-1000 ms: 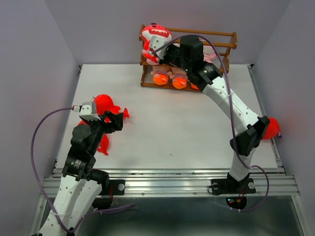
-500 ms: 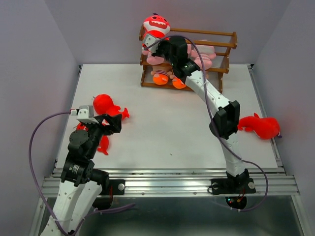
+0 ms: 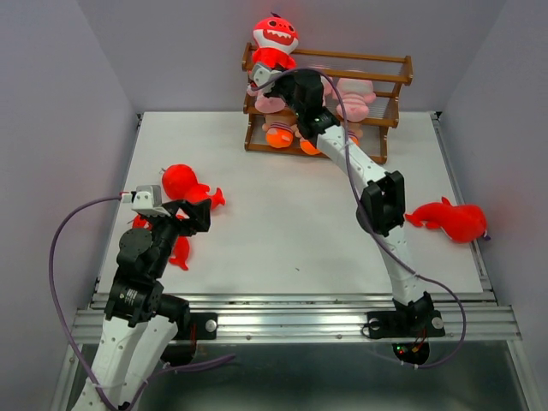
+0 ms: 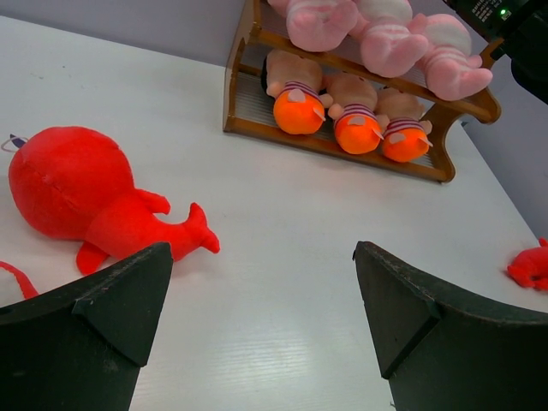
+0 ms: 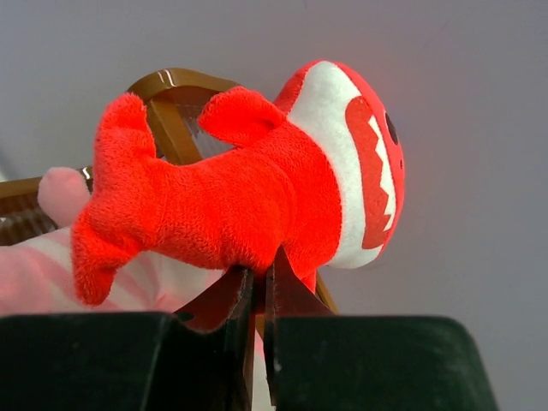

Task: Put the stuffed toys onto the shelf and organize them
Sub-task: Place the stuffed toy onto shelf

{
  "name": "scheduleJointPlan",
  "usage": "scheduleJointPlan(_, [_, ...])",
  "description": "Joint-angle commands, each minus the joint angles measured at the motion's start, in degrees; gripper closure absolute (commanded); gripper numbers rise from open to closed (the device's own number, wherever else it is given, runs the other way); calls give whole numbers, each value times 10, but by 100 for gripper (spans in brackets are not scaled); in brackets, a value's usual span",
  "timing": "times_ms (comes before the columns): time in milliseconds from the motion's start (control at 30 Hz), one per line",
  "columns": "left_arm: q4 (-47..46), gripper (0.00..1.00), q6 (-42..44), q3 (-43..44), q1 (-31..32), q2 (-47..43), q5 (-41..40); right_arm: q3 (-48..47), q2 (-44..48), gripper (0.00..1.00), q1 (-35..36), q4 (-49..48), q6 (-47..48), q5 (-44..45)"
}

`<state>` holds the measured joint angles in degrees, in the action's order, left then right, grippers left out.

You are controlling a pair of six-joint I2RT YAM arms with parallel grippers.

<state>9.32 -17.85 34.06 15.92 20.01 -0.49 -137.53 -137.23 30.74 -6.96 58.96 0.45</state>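
Right wrist view shows the right gripper (image 5: 259, 278) clenched on the underside of a red plush shark with a white toothy mouth (image 5: 257, 188). Its two fingers are pinched nearly together in the fabric. The shark lies on its side, mouth toward the right of the frame, over the top corner of the brown wooden three-tier shelf (image 5: 175, 86). Whether the shark touches the rail cannot be told.

From the top external view, this shark sits at the upper centre of the frame, above the left end of the shelf's top tier. Three pink striped plush animals (image 3: 351, 90) fill the middle tier, and three orange-footed striped dolls (image 4: 355, 128) lie side by side on the bottom tier, feet outward.

At the lower left, the left gripper (image 4: 261, 257) hangs released, fingers spread wide above the white table (image 3: 291, 214). A second red shark (image 4: 68, 184) lies just beyond it on the table. A third red shark (image 3: 178, 250) is partly hidden beside the left arm. A fourth red shark (image 3: 454, 221) rests at the right edge of the table, well apart from the shelf.
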Motion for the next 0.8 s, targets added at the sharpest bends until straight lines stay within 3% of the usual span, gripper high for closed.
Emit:
scheduleJointPlan(0, [-24, 1, 11, -10, -2, -4, -6, -38, -15, 99, -15, -71, 11, 5])
scheduleJointPlan(267, [-24, 1, 11, -10, -2, -4, -7, -42, -33, 89, -15, -82, 26, 0])
scheduleJointPlan(400, [-24, 1, 11, -10, -2, -5, -8, -36, -34, 72, -15, -86, 27, -15])
scheduleJointPlan(600, [-24, 1, 10, -10, -2, -6, -8, -21, -29, 62, -15, -86, 30, -13])
scheduleJointPlan(700, [-24, 1, 10, -10, -2, -7, -8, -14, -23, 47, -15, -85, 27, -13])
scheduleJointPlan(767, [-24, 1, 10, -11, -3, -6, -8, -12, -19, 45, -15, -82, 26, -14])
